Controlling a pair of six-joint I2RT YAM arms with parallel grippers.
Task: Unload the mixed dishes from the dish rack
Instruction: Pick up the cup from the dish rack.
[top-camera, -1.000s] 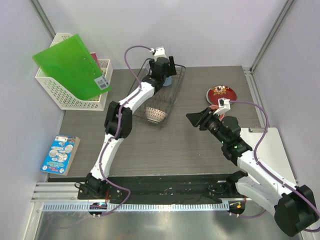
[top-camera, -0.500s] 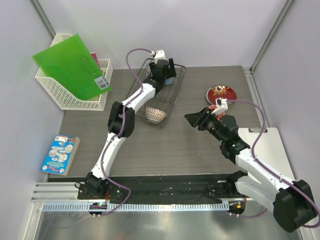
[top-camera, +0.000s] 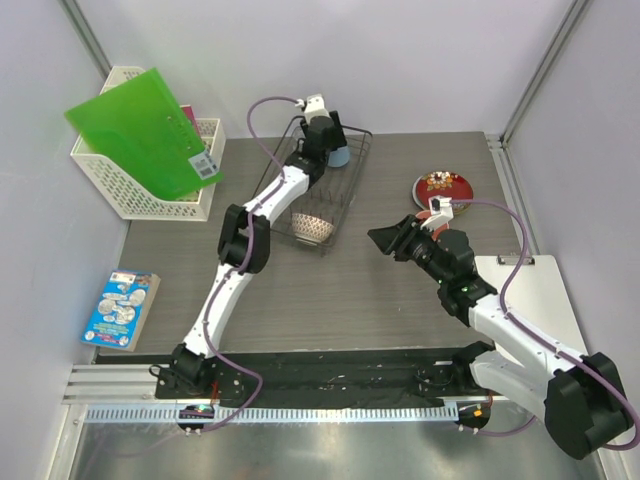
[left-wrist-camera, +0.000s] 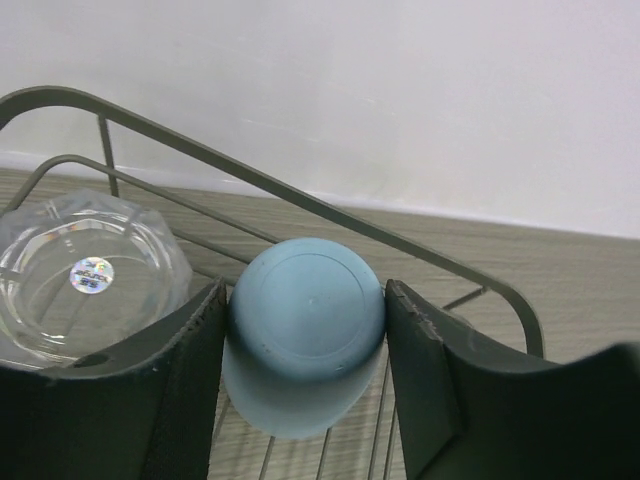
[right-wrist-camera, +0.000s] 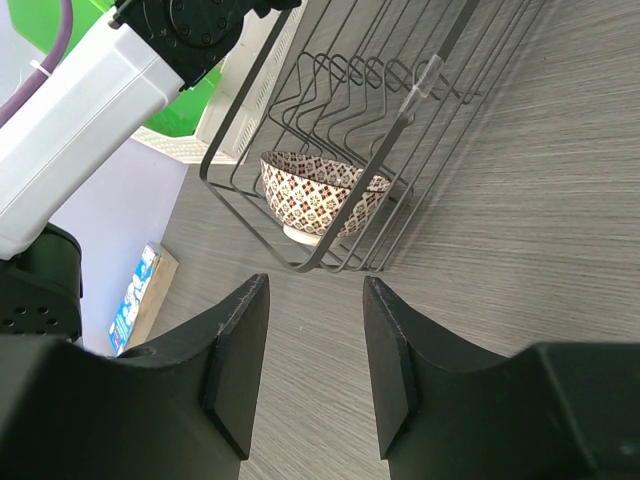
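The left gripper (top-camera: 330, 148) sits at the far end of the dish rack (top-camera: 352, 190), fingers against the light blue cup (top-camera: 341, 157). The white bowl with reddish pattern (top-camera: 311, 227) lies in the rack, base-side of those fingers. The red patterned plate (top-camera: 446, 187) lies behind the right gripper (top-camera: 378, 238), apart from its fingers.

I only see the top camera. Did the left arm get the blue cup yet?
Observer: On the left wrist camera, the left jaws press both sides of the light blue cup.
Operator: Anything next to it?
Observer: A clear faceted glass with a shiny sticker, just left of it in the dish rack.
Operator: And the other arm?
Observer: Its wrist camera shows the right jaws open and empty, facing the patterned bowl.
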